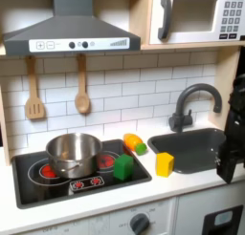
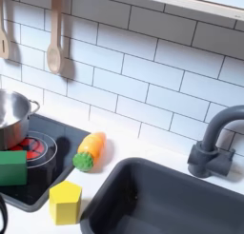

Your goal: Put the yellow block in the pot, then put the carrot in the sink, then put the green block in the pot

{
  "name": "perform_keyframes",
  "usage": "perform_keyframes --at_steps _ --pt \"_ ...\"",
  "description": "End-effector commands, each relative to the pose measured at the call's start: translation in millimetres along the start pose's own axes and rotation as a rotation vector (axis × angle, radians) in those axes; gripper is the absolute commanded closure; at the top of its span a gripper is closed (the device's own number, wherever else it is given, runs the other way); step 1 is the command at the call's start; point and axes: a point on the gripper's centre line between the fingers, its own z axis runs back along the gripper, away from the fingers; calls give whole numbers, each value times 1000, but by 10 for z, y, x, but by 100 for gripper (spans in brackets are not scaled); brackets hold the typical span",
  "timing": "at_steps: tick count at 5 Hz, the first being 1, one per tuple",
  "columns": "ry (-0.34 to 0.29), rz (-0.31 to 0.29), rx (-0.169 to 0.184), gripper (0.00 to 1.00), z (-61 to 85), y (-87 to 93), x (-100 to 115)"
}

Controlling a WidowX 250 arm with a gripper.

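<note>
While the gripper (image 1: pixel 230 143) hangs at the first exterior view's right edge, jaw state indeterminable: yellow block (image 2: pixel 65 202) on the counter's front strip beside the sink (image 2: pixel 143 204); green block (image 2: pixel 12 167) on the stovetop's (image 2: pixel 48 152) front corner; carrot (image 2: pixel 89 149) behind; pot (image 1: pixel 74 155) on the burner.

first exterior view frontal and wide, second exterior view closer, angled down, both sharing carrot (image 1: pixel 134 142) (image 2: pixel 90 150)

Black arm (image 1: pixel 231 134) hanging upright — pincer state unclear
</note>
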Motion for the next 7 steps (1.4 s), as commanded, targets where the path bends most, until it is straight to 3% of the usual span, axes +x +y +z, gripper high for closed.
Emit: perform_keyframes --at_steps 1,2,5,7 --pt "0 0 0 0 0 0 0" --pt "0 17 2 0 -21 -23 128" --pt "16 44 30 0 -266 112 695" --pt "20 9 57 0 -458 164 1018"
